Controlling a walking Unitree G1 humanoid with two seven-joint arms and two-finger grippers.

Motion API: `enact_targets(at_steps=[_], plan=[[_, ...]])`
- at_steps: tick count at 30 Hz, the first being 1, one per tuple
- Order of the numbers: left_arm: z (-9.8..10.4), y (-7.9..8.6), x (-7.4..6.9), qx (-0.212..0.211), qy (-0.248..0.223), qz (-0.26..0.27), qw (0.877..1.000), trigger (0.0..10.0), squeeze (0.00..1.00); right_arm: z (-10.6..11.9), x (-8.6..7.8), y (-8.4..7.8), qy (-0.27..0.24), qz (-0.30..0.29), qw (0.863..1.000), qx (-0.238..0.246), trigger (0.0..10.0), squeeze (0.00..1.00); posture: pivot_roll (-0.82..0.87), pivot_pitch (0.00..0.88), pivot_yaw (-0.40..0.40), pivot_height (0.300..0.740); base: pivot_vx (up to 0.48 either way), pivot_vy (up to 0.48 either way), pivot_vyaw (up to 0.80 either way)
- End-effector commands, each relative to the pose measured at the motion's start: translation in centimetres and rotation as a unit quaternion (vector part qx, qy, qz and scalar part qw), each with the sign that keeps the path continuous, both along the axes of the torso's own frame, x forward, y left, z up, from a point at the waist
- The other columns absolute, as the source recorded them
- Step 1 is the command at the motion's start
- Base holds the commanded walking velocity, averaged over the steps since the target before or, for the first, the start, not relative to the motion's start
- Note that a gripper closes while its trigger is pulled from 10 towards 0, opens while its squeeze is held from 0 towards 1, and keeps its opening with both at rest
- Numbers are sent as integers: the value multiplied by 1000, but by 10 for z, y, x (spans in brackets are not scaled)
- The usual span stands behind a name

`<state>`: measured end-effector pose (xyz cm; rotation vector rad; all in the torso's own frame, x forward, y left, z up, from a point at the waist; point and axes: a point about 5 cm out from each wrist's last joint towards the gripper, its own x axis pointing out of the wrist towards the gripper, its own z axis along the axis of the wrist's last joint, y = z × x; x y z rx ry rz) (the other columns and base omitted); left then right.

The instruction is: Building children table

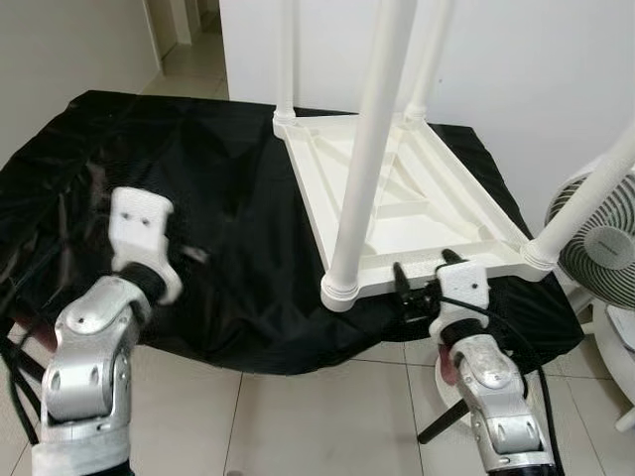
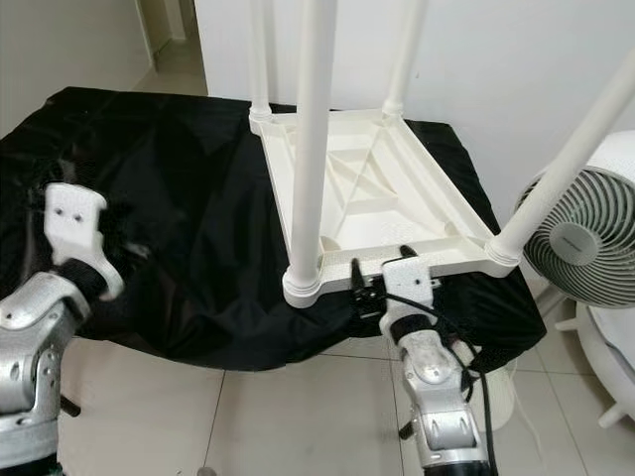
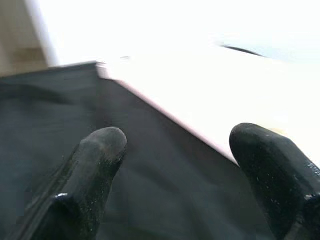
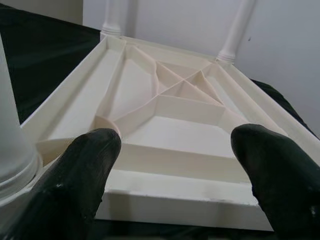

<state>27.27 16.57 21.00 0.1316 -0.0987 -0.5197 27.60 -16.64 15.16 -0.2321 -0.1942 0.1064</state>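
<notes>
A white plastic children's table [image 1: 437, 178] lies upside down on a black cloth [image 1: 198, 198], its ribbed underside facing up. Its legs stand upright in the corner sockets, the near-left leg [image 1: 369, 149] and the near-right leg [image 1: 585, 198] closest to me. At the middle of the table's near rim, my right gripper [image 1: 425, 276] is open, with its fingertips [image 4: 90, 170] just short of the rim and nothing between them. My left gripper [image 3: 185, 165] hovers open over the cloth, well to the left of the table, its wrist [image 1: 139, 223] raised; the table's side edge [image 3: 165, 115] lies ahead of it.
A white floor fan [image 1: 595, 238] stands close to the table's right corner. A white wall [image 1: 516, 59] rises right behind the table. The cloth's front edge hangs over a tiled floor [image 1: 298, 416]. A passage [image 1: 189, 40] opens at the back left.
</notes>
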Motion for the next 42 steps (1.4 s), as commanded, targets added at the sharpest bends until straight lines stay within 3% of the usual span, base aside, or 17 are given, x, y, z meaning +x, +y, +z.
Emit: enact_targets(at_steps=[1, 3, 5, 6, 8, 10, 16, 17, 21, 22, 25, 26, 27, 34, 37, 39, 42], plan=[[7, -6, 9, 4, -10, -5, 1000, 10000, 0, 1, 4, -5, 1, -8, 1000, -11, 10000, 0, -69, 73, 3, 740, 0, 0, 0], [7, -6, 9, 4, -10, -5, 1000, 10000, 0, 1, 4, -5, 1, -8, 1000, -11, 10000, 0, -69, 73, 3, 740, 0, 0, 0], [29, -16, 25, -3, -40, -8, 999, 10000, 0, -6, 6, -15, 18, -26, 999, -27, 10000, 0, -53, 84, -14, 740, 0, 0, 0], [29, -16, 25, -3, -40, -8, 999, 10000, 0, -6, 6, -15, 18, -26, 999, -27, 10000, 0, -53, 84, -14, 740, 0, 0, 0], [43, -27, 30, 7, -59, -47, 997, 10000, 0, -10, 6, -23, 30, -42, 998, -34, 10000, 0, -46, 91, -23, 740, 0, 0, 0], [62, -44, 31, 59, -81, -136, 986, 10000, 0, -13, 6, -32, 38, -55, 997, -39, 10000, 0, -42, 98, -23, 740, 0, 0, 0], [71, -58, 31, 75, -90, -172, 978, 10000, 0, -11, 7, -34, 35, -55, 997, -40, 10000, 0, -42, 98, -23, 740, 0, 0, 0], [73, -63, 35, 63, -87, -164, 981, 10000, 1000, -10, 8, -34, 32, -56, 997, -39, 10000, 0, -50, 101, -11, 740, 0, 0, 0], [73, -69, 35, 54, -83, -166, 981, 10000, 1000, -9, 8, -34, 29, -58, 997, -38, 10000, 0, -55, 103, -6, 740, 0, 0, 0], [69, -84, 25, 46, -74, -205, 975, 10000, 1000, -8, 8, -34, 28, -60, 997, -37, 10000, 0, -52, 106, -7, 740, 0, 0, 0], [68, -88, 21, 45, -71, -218, 972, 10000, 1000, -8, 8, -34, 27, -61, 997, -36, 10000, 0, -51, 106, -9, 740, 0, 0, 0], [66, -93, 21, 43, -63, -224, 972, 10000, 322, -8, 9, -33, 27, -58, 997, -36, 10000, 0, -47, 106, -12, 740, 0, 0, 0], [64, -97, 22, 40, -56, -225, 972, 10000, 0, -8, 9, -32, 27, -55, 998, -35, 10000, 0, -47, 106, -12, 740, 0, 0, 0], [57, -104, 19, 64, -43, -253, 964, 10000, 0, -8, 12, -27, 24, -45, 998, -35, 10000, 0, -50, 103, -11, 740, 0, 0, 0], [45, -102, 8, 100, -22, -304, 947, 10000, 0, -9, 12, -28, 24, -45, 998, -36, 10000, 0, -50, 103, -11, 740, 0, 0, 0], [45, -102, 8, 100, -22, -304, 947, 10000, 0, -9, 12, -28, 24, -45, 998, -36, 10000, 0, -50, 103, -11, 740, 0, 0, 0], [32, -103, 4, 147, -15, -315, 938, 10000, 0, -10, 12, -27, 25, -44, 998, -36, 10000, 0, -39, 95, -6, 740, 0, 0, 0]])
